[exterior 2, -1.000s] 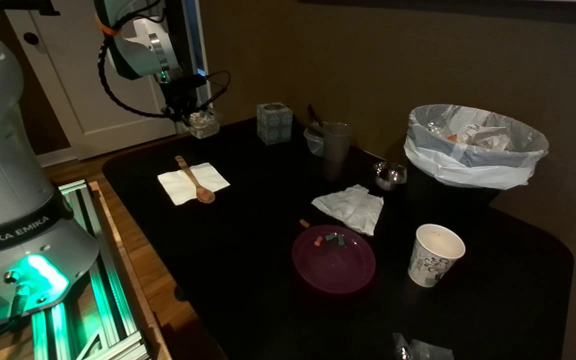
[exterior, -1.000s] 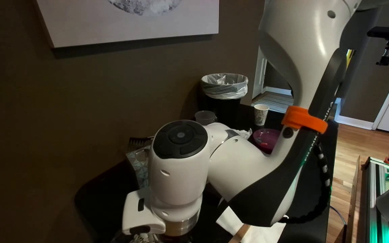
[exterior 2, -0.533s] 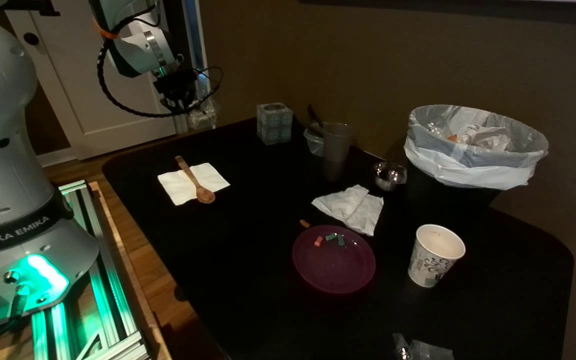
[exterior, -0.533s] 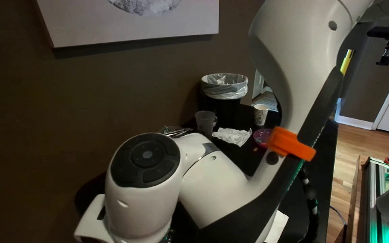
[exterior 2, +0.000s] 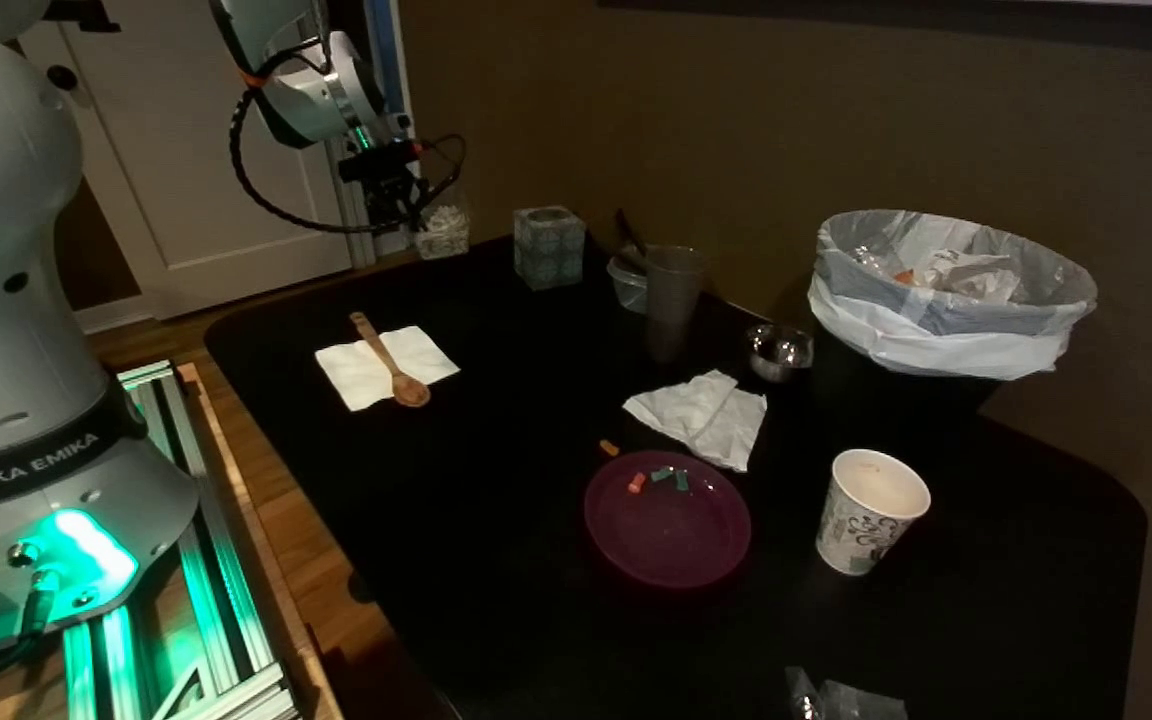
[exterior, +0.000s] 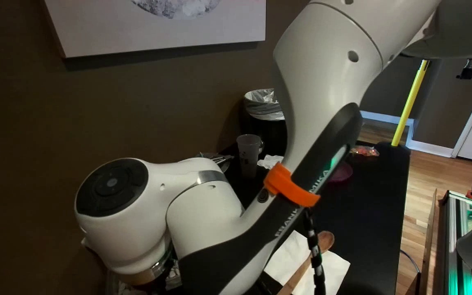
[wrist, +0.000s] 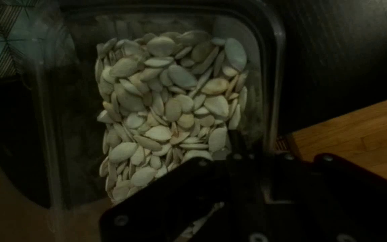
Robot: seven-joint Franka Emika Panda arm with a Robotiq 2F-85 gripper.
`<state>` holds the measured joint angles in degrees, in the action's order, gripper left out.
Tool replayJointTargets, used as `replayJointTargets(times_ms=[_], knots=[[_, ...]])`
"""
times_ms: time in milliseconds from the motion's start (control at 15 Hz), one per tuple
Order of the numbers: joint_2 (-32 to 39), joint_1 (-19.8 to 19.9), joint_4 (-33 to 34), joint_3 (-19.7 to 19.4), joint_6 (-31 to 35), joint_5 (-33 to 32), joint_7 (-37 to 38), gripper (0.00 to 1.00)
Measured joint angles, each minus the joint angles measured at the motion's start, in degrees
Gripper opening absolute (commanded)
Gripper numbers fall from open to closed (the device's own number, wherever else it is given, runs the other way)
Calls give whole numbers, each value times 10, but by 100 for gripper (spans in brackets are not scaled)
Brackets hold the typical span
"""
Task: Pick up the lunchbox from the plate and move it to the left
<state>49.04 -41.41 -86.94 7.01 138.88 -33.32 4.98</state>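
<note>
Rectangular clear-plastic lunchbox [exterior 2: 444,238], pale seeds [wrist: 176,104] inside: near far end of black bench [exterior 2: 496,520], well apart from round maroon plate [exterior 2: 671,545]. Black hand [wrist: 259,151]: pinching one side of lunchbox. Change: both shifted towards patterned grey-blue carton [exterior 2: 548,248]; carry seemingly advanced, set-down outstanding.
</note>
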Motion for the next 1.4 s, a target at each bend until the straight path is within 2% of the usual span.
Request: replayJointTargets(times_ms=[200, 467, 667, 1000, 1400], knots=[[18, 15, 25, 10, -3, 27, -47, 1], [21, 11, 27, 5, -7, 41, -32, 1], [31, 5, 44, -1, -43, 61, -13, 1], [55, -8, 109, -2, -128, 65, -21, 1], [108, -15, 206, -5, -156, 88, -28, 1]])
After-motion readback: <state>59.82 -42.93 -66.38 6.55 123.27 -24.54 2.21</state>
